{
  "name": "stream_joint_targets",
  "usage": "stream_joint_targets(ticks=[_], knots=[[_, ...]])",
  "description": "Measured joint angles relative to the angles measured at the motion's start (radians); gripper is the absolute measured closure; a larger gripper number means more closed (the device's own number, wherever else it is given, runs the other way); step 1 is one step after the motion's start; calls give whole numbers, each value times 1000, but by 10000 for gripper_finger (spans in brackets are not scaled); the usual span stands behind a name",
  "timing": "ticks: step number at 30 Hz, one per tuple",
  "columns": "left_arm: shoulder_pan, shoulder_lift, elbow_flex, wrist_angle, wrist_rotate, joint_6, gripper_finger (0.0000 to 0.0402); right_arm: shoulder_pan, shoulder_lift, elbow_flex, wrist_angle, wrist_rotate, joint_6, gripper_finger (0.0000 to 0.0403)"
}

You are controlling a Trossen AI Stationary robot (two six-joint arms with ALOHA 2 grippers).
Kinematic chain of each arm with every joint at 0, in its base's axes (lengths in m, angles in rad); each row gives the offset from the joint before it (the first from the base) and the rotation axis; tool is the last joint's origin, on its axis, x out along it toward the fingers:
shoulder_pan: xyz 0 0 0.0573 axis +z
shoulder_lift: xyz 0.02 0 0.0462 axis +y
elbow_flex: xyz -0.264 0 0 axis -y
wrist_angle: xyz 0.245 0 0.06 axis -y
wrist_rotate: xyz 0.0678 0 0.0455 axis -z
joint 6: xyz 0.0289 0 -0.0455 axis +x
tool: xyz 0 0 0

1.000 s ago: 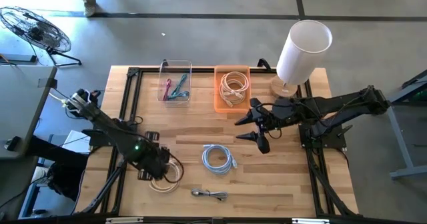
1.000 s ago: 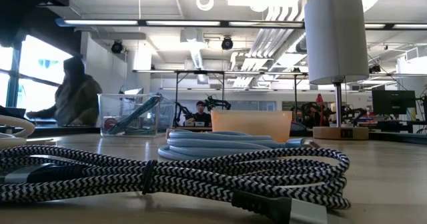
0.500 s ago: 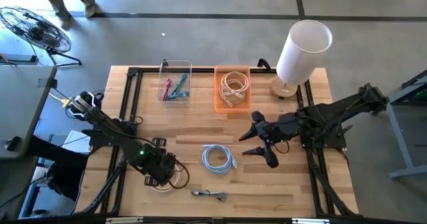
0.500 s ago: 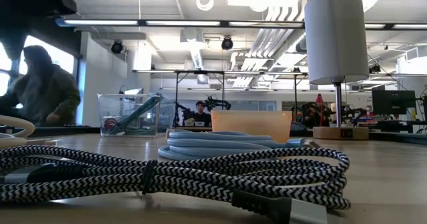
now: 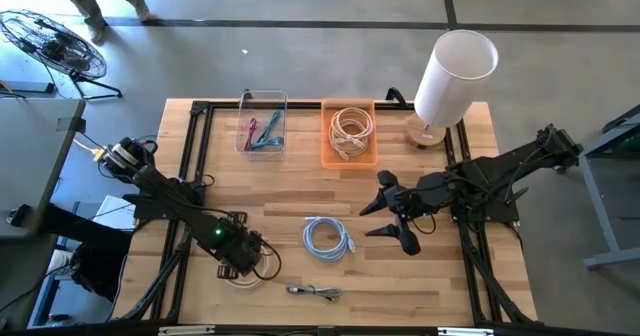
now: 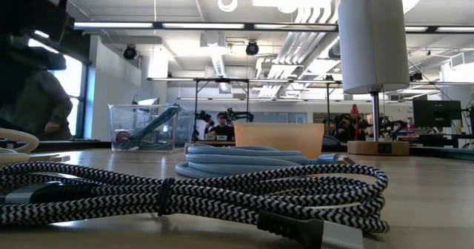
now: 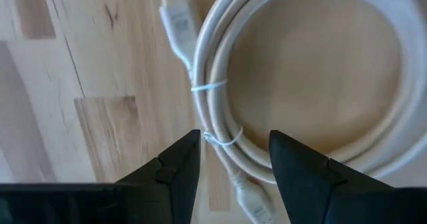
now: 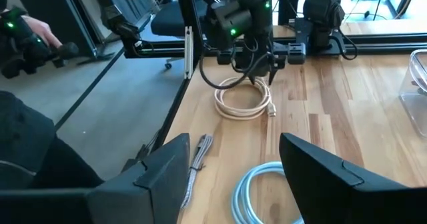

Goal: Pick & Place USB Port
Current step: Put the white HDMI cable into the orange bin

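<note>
Now left gripper (image 7: 233, 151) open, straddling white cable coil (image 7: 300, 84).

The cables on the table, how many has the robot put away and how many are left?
Done: one coiled beige cable lies in the orange bin. In hand: the left hand hovers open over a coiled white cable, not gripping yet. Left: that one, the light blue coiled cable and the black-and-white braided cable. The right hand waits open nearby.
</note>
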State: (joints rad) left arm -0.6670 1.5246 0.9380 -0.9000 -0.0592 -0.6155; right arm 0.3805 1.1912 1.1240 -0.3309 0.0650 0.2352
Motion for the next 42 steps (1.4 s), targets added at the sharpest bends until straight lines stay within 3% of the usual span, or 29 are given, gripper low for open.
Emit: stream_joint_targets(ticks=[6,12,14,18,25,31,35,38,42], knots=[[0,0,-65,60,1,-11,229,-1,0,0,2,7,-8,179],[0,0,-147,244,36,-21,236,-1,0,0,3,22,-14,179],[0,0,-164,270,30,-26,258,-1,0,0,5,34,-19,179],[1,-4,-170,256,22,-22,355,-1,0,0,6,35,-20,179],[15,-11,-155,230,-49,-79,353,-1,0,0,24,38,-56,179],[47,-101,0,91,-178,-13,353,-1,-2,0,67,72,-162,179],[75,-183,192,46,-377,161,353,-1,-3,0,92,139,-252,179],[104,-236,318,35,-484,348,354,-1,-3,0,183,181,-450,179],[183,-305,448,46,-523,535,354,5,-3,4,330,247,-713,179]])
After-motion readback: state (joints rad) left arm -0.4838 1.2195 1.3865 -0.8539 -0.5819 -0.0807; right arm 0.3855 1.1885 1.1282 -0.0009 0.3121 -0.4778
